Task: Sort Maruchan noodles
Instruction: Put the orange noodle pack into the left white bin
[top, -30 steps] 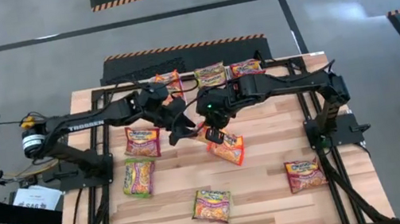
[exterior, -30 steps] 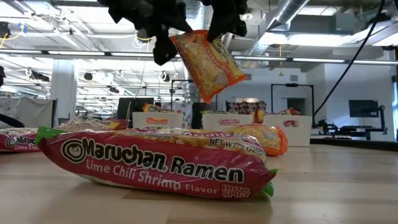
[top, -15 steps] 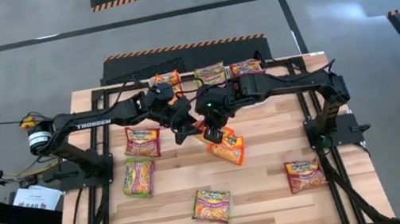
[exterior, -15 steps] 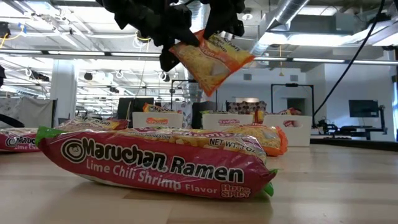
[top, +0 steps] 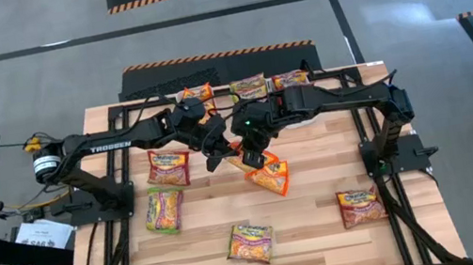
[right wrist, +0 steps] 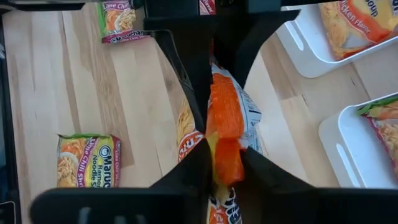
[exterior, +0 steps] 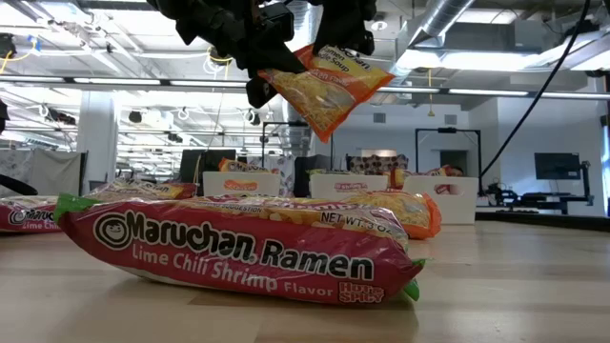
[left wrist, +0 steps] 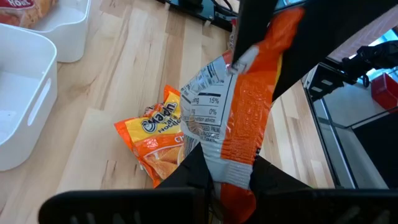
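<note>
An orange Maruchan noodle packet [exterior: 329, 88] hangs in the air over the table's middle, between my two grippers. My left gripper [top: 218, 152] is shut on one end of it, and my right gripper [top: 254, 155] is opening at the other end. Under them a second orange packet [top: 270, 179] lies flat on the wood. Several more packets lie flat on the table: pink ones [top: 169, 167] [top: 361, 205] and green ones [top: 164, 209] [top: 250, 242]. My left gripper pinches the packet's end [left wrist: 231, 169] between its two fingers, coming at it from the table's left, slanting down. The packet runs away from the fingers toward my other gripper, clear of the table. My right gripper is opening its two fingers around the opposite end [right wrist: 227, 152], coming from the table's right and above. In the low view that end [exterior: 351, 59] is the higher one, so the packet is tilted.
Three white bins with packets in them [top: 197, 93] [top: 248, 87] [top: 292, 78] stand along the far edge. A black frame [top: 381, 143] runs round the table. A pink Lime Chili Shrimp packet [exterior: 238, 250] lies close to the low camera.
My left gripper has gone toward the table's right, up to the hanging packet, and has shut on its lower end. The packet, which hung steeply below my right gripper, has swung up to a flatter tilt.
</note>
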You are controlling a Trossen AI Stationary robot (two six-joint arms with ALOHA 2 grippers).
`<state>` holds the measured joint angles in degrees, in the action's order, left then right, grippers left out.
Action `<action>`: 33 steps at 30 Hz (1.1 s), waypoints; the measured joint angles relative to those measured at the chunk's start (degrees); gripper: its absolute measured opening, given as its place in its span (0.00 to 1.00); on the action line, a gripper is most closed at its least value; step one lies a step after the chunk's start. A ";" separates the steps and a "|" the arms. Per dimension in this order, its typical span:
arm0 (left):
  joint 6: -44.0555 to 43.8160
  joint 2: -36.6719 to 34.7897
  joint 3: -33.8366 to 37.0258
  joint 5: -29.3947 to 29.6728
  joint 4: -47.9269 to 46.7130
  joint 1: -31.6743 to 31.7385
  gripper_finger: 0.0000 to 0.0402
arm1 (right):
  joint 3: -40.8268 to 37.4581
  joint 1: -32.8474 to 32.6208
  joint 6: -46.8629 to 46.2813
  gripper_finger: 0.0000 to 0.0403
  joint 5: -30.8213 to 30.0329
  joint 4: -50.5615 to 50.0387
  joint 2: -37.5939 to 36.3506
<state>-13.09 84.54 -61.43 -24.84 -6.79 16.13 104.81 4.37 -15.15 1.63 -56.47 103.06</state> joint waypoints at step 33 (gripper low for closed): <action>-17.11 -19.45 17.19 12.59 14.41 22.34 0.05 | 26.60 23.17 24.54 0.47 -0.20 -18.33 -1.59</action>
<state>-30.20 65.08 -44.23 -12.25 7.62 38.47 131.41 27.55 9.39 1.43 -74.80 101.47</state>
